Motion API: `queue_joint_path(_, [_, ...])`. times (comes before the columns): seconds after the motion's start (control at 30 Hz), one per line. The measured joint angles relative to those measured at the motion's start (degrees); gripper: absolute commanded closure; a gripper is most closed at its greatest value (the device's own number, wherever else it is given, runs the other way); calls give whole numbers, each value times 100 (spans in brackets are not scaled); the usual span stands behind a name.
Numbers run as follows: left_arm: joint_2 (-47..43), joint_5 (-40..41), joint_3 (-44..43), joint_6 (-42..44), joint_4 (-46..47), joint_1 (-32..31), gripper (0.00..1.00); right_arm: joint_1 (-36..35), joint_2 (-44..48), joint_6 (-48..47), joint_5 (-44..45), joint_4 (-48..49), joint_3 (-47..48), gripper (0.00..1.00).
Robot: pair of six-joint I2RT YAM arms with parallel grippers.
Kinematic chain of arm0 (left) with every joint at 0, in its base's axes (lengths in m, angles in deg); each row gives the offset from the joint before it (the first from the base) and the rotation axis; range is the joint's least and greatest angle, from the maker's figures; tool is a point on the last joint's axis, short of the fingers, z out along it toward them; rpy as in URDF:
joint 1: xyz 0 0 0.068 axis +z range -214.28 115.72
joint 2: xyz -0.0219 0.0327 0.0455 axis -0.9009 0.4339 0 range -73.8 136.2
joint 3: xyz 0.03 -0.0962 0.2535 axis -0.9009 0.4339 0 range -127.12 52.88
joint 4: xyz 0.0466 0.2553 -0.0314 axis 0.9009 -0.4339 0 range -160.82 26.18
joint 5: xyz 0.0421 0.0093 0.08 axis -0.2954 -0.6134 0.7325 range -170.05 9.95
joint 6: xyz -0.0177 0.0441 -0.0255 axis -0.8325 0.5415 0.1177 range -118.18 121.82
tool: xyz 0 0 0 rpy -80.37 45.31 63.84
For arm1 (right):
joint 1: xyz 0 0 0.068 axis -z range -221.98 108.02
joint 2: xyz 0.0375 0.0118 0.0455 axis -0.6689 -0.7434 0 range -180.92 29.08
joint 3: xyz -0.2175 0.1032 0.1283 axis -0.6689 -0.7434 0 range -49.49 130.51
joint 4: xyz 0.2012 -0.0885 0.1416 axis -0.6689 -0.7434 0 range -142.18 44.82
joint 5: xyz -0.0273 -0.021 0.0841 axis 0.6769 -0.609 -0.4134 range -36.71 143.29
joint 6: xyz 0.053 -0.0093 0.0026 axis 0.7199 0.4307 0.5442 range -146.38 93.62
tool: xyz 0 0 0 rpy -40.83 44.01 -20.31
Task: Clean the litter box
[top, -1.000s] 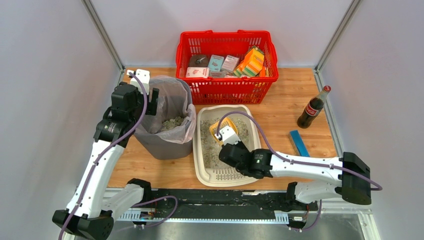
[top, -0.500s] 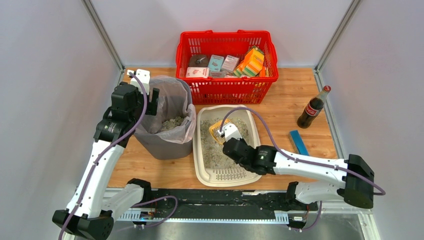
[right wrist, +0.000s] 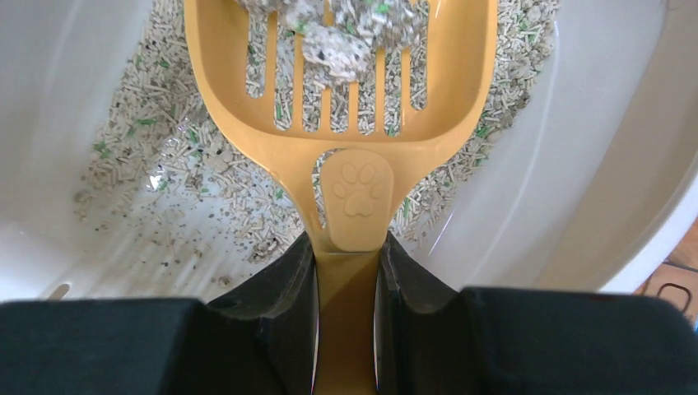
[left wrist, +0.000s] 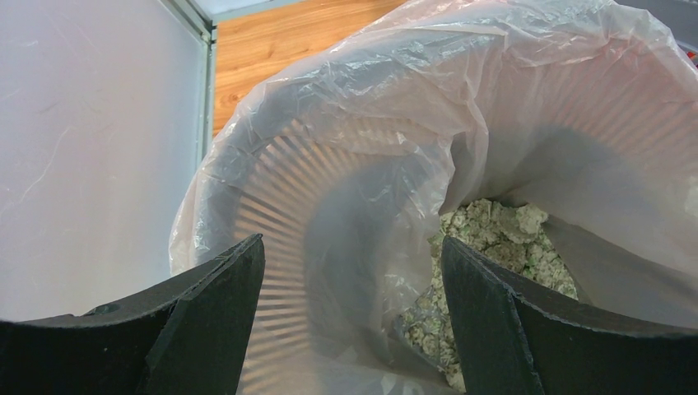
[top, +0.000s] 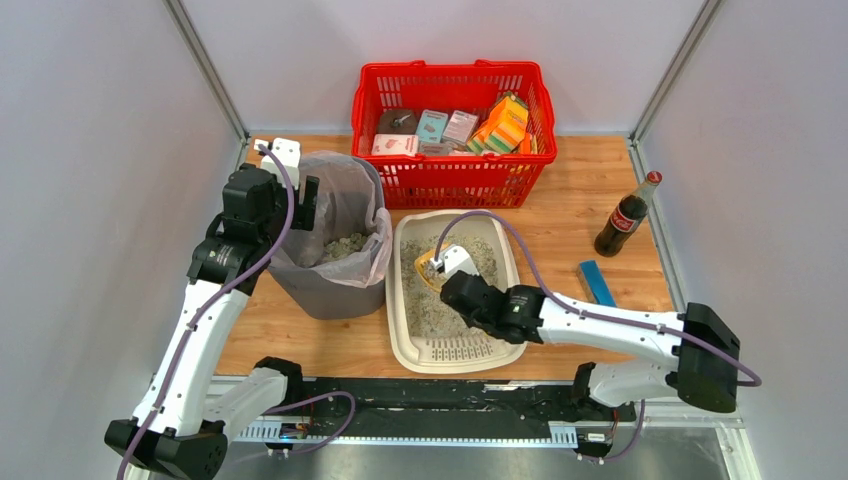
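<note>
Litter box point(top: 393, 312) near-centre on table point(top: 580, 200), right gripper point(right wrist: 346, 247) inside it clamped on yellow scoop point(right wrist: 355, 197) handle, clumps point(right wrist: 337, 45) on the scoop, left gripper point(left wrist: 352, 243) spread wide and empty over bagged bin point(top: 330, 290) just left, red basket point(top: 450, 180) far.

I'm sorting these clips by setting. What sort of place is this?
Probably a robot test cell staged for a household chore: plain grey walls enclose a wooden table, with a litter box, a lined bin and a red shopping basket.
</note>
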Motion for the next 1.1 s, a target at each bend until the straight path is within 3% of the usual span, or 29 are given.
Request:
queue_joint_path(0.1, [0, -28, 0, 0, 2, 0, 14, 57, 210, -31, -146, 173, -111, 100])
queue_joint_path(0.23, [0, -22, 0, 0, 2, 0, 14, -149, -116, 13, 282, -118, 155, 100])
queue_joint_path(0.4, [-2, -31, 0, 0, 2, 0, 14, 87, 109, -4, -66, 70, -83, 100])
queue_joint_path(0.57, [-2, -24, 2, 0, 2, 0, 14, -107, -354, 2, 435, -260, 208, 100])
queue_joint_path(0.7, [-2, -28, 2, -2, 4, 0, 14, 236, 109, 2, -28, 66, -155, 100])
queue_joint_path(0.77, [-2, -24, 2, 0, 4, 0, 14, 11, 234, -9, 11, 111, -190, 100])
queue_joint_path(0.93, [-2, -28, 2, -4, 4, 0, 14, -144, -520, 15, 426, -229, 369, 100])
queue_joint_path(1.1, [-2, -26, 2, -7, 4, 0, 14, -87, 9, 17, 11, 109, -94, 100])
